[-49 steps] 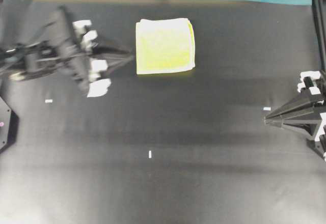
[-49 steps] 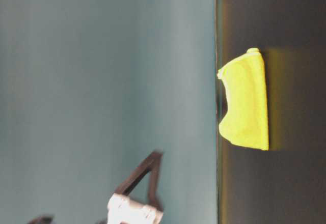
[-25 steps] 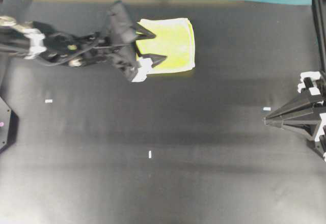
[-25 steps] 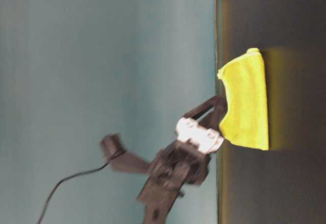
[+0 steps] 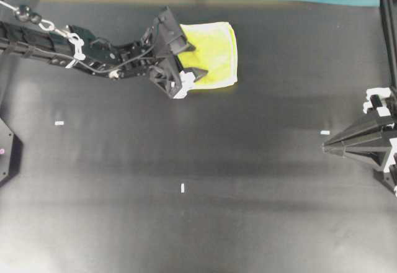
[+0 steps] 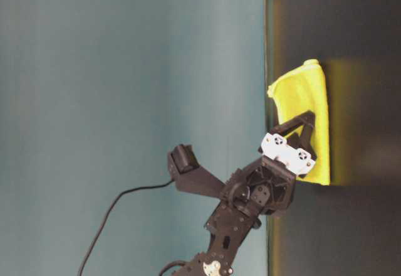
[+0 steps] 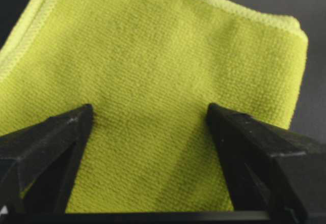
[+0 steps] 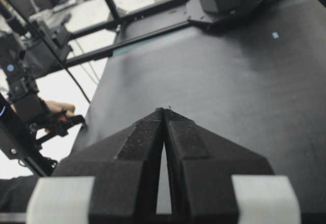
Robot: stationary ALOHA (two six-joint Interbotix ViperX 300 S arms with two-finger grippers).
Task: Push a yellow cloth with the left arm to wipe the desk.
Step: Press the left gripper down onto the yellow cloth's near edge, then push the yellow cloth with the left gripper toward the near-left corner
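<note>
Your left gripper sits spread wide over the near edge of the cloth.

The folded, roughly square pale-yellow terry cloth lies directly ahead of and beneath your pointed two-finger black left gripper, with one fingertip over its upper part and the other over its lower edge, both apart and pinching nothing. You can see cloth filling the gap between the two tips in the wrist view. The slim black left arm stretches back from the cloth. Around it lies the wide matte black desk, with small white tape marks well off to the gripper's side. Your right gripper, far beyond the cloth, has its fingers pressed together, holding nothing.
</note>
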